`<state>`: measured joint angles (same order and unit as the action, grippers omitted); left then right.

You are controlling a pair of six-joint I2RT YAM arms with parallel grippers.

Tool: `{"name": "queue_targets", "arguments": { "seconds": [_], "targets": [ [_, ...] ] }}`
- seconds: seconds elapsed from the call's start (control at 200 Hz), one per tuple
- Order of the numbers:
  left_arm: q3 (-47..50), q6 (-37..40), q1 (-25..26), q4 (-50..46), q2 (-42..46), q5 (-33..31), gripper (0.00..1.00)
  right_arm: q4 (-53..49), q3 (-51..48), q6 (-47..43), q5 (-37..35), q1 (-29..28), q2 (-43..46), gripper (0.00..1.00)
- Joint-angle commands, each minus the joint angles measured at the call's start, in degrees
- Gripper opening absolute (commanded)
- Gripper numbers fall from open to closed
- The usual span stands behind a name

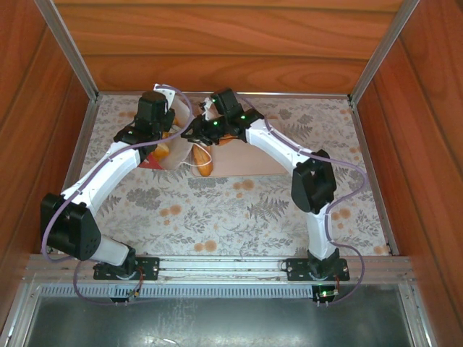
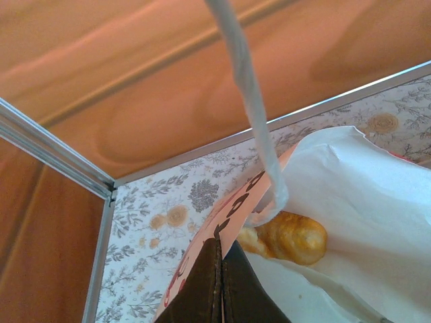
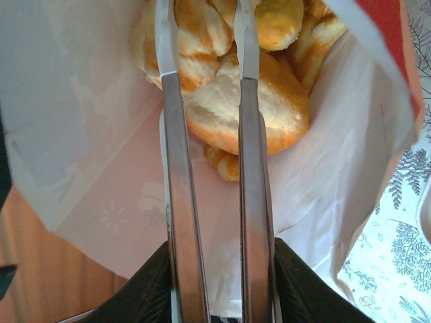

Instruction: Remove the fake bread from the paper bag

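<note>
The paper bag (image 1: 176, 155) lies at the back left of the table, white with a red band, its mouth held wide. My left gripper (image 2: 221, 241) is shut on the bag's printed rim (image 2: 236, 208), and one golden pastry (image 2: 296, 235) shows just inside. A white string handle (image 2: 249, 87) runs up past the camera. My right gripper (image 3: 202, 27) reaches deep into the bag (image 3: 87, 101). Its two long fingers (image 3: 182, 202) flank a piece in the pile of fake bread (image 3: 269, 108), with the tips pressed on either side. From above, an orange loaf (image 1: 205, 163) shows at the bag's mouth.
A pale pink square tray (image 1: 249, 163) lies right of the bag under the right arm. Wooden walls with metal corner rails (image 2: 54, 155) close in the table at the back and sides. The floral tablecloth (image 1: 217, 210) covers the whole table.
</note>
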<state>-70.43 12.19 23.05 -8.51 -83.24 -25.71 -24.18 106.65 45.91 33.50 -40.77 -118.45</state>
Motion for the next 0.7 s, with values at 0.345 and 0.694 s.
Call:
{"name": "queue_targets", "arguments": {
  "seconds": [0.345, 0.694],
  "targets": [
    [-2.34, 0.14, 0.42, 1.01, -0.97, -2.33, 0.0, -3.98, -3.95, -7.27, -4.17, 0.43, 9.38, 0.0],
    [-2.69, 0.58, 0.43, 0.79, -1.21, -4.14, 0.0, -12.52, -6.79, -14.47, -10.72, 0.26, 15.81, 0.0]
  ]
}}
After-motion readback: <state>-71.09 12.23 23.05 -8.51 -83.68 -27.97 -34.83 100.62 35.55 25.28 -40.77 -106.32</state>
